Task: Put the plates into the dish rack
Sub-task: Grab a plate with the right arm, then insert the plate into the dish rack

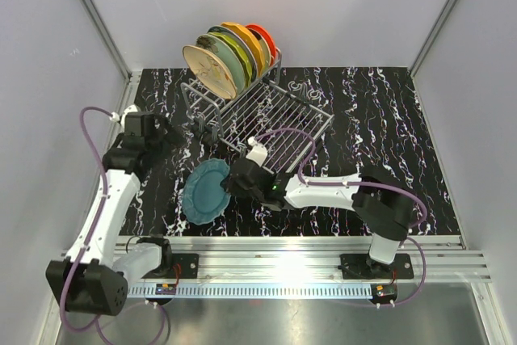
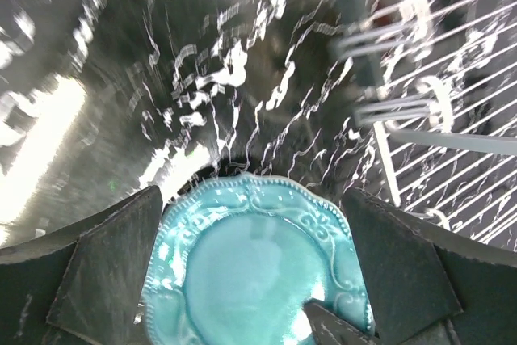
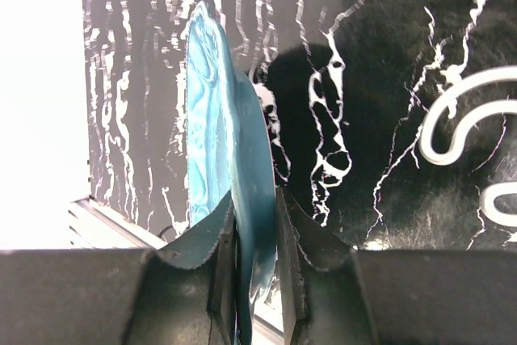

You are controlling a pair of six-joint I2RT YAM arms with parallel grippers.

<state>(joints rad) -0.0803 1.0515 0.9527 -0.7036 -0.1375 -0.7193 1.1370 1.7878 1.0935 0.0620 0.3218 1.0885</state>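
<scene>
My right gripper is shut on the right rim of a teal plate, which shows edge-on between its fingers. The plate is tilted up over the black marbled table, left of centre. Farther left and behind the plate, my left gripper stands wide open with nothing in it. In the left wrist view the teal plate lies beyond and between the spread fingers, apart from them. Several plates stand upright in the raised section of the dish rack at the back.
The rack's flat grid tray lies just behind my right gripper. The right arm's purple cable loops over the tray. The table's metal front rail runs close below the plate. Grey walls close in the left, right and back.
</scene>
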